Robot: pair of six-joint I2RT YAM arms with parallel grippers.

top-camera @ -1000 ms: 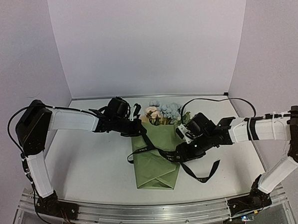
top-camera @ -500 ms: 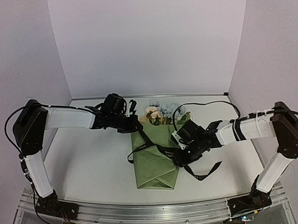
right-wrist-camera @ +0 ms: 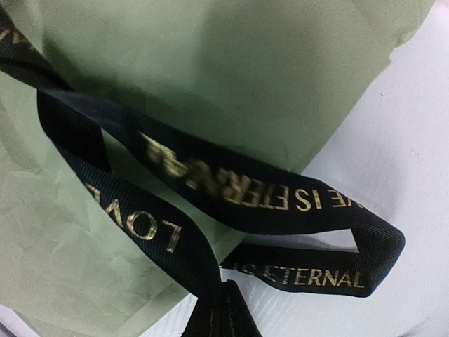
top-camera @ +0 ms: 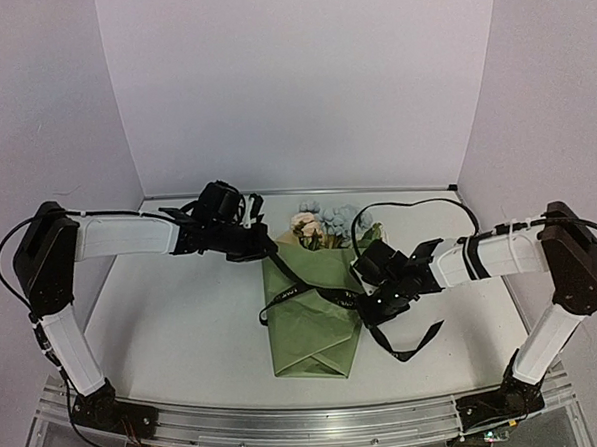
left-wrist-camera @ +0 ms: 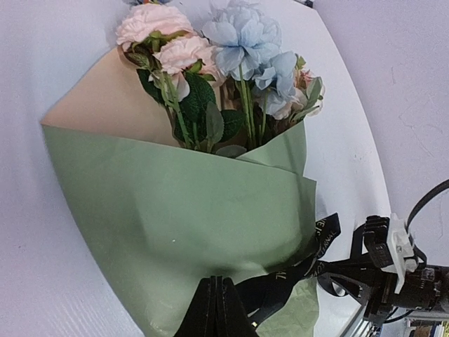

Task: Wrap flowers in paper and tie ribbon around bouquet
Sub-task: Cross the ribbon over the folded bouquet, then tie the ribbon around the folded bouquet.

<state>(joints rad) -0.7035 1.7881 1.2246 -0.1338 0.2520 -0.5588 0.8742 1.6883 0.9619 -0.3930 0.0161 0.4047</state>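
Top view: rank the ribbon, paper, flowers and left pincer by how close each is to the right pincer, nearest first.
1. The ribbon: pinched in the right pincer itself.
2. The paper: its right edge lies just left of that pincer.
3. The flowers: farther back, at the paper's open top.
4. The left pincer: farthest, at the paper's far-left corner.

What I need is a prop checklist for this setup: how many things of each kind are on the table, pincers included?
Artificial flower bunch: 1
Olive-green paper sheet: 1
Black lettered ribbon: 1
Pincers: 2 (left pincer, right pincer)
Total: 5
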